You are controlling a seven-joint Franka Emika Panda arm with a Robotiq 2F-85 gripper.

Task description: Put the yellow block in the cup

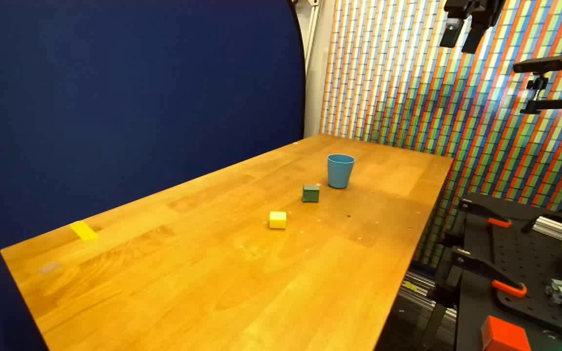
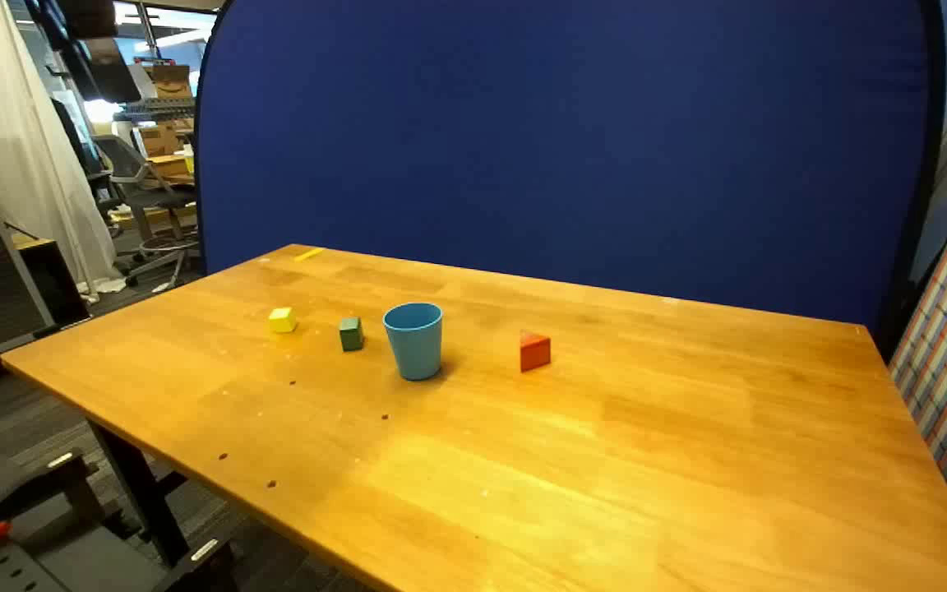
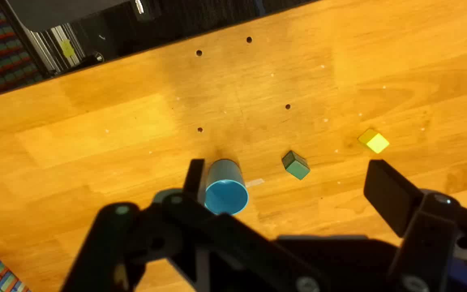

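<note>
Nearest in the wrist view, the Robotiq gripper (image 3: 293, 178) stood released, its 2 fingers (image 3: 391, 196) spread wide apart, with the wooden table (image 3: 258, 121) and a dark green cube (image 3: 296, 165) showing through the gap. In an exterior view the gripper (image 1: 458, 48) hung high above table level, fingertips slanting down, the arm over it cut off at the top edge. Below, the blue cup (image 3: 224, 170) stood upright, seen just beside 1 finger in the wrist view. The cube lay near the cup but apart from it; past the cube, in a loose row, the yellow block (image 3: 373, 140) rested on the table, outside the cup and well apart from it. In an exterior view a red triangular block (image 2: 535, 352) sat on the cup's other side. Farther off, a flat yellow strip (image 2: 309, 254) lay by a table corner, a dark blue backdrop (image 2: 564, 148) rose behind, and a cardboard box (image 2: 171, 76) bore a mark too small to read.
</note>
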